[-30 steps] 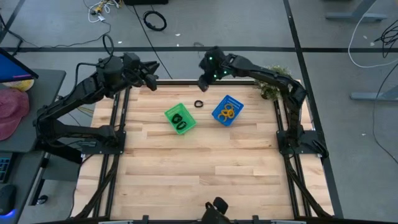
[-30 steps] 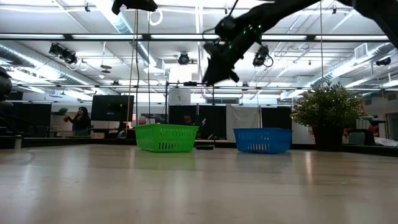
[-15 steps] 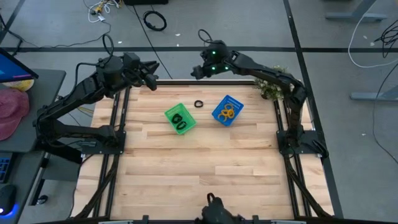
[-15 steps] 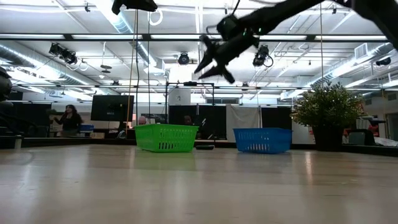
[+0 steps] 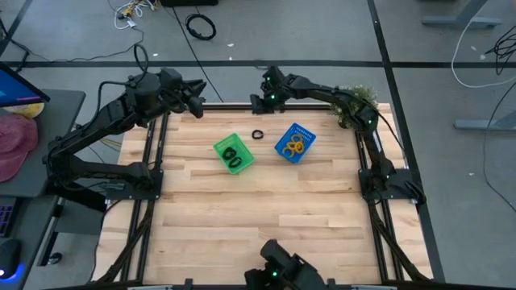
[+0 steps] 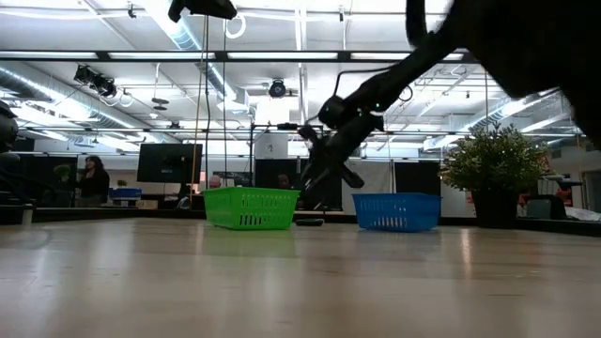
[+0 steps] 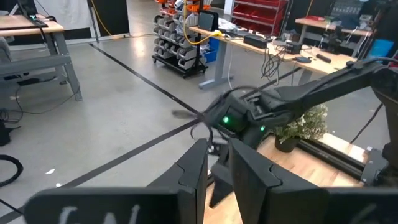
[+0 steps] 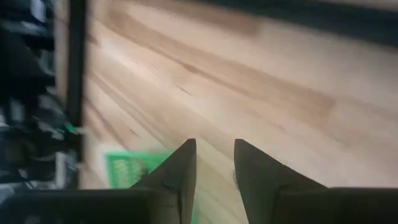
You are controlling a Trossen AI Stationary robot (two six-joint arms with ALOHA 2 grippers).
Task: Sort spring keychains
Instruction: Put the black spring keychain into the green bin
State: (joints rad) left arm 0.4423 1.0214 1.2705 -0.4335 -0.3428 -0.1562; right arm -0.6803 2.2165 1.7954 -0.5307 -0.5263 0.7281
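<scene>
One black spring keychain lies flat on the wood between the two baskets, a low dark shape in the low view. The green basket holds black keychains; the blue basket holds orange ones. My right gripper hangs open above the table's far edge, beyond the loose keychain, pointing slantwise down, nothing between its fingers. My left gripper waits high at the far left corner, its fingers slightly apart and empty.
A potted plant stands at the table's far right corner. The near half of the table is bare wood. A large black cable coil lies on the floor beyond the table. A person stands in the room behind.
My right gripper has come down from high above the table to about the height of the baskets' rims near the far edge, and it has rolled about its own line. The gap between its fingers looks the same. The keychains and baskets have stayed put.
</scene>
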